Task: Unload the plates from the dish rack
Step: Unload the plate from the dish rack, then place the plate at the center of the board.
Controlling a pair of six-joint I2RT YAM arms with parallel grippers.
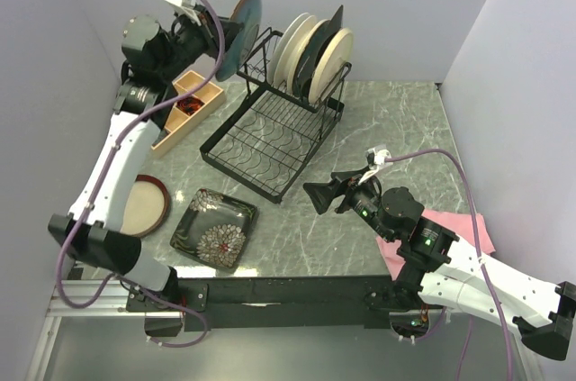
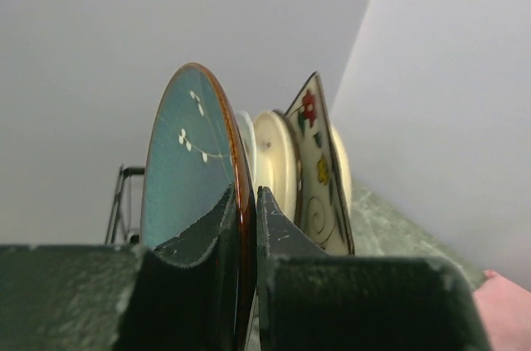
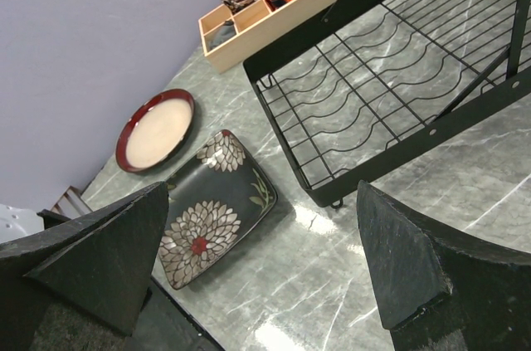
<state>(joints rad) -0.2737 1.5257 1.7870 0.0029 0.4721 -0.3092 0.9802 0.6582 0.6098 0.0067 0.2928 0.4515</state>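
My left gripper (image 1: 219,43) is shut on the rim of a round teal plate (image 1: 241,28) and holds it upright in the air, just left of the black dish rack (image 1: 270,133); the plate (image 2: 187,168) also fills the left wrist view, pinched between my fingers (image 2: 282,235). Several plates (image 1: 310,52) stand in the rack's upper slots, among them a cream square flowered one (image 2: 319,160). A black flowered square plate (image 1: 214,229) and a brown-rimmed tan plate (image 1: 144,204) lie on the table at front left. My right gripper (image 1: 317,194) is open and empty over the table.
A wooden compartment tray (image 1: 189,111) lies left of the rack, below the held plate. A pink cloth (image 1: 454,232) lies at the right near edge under my right arm. Walls close in at the back and both sides.
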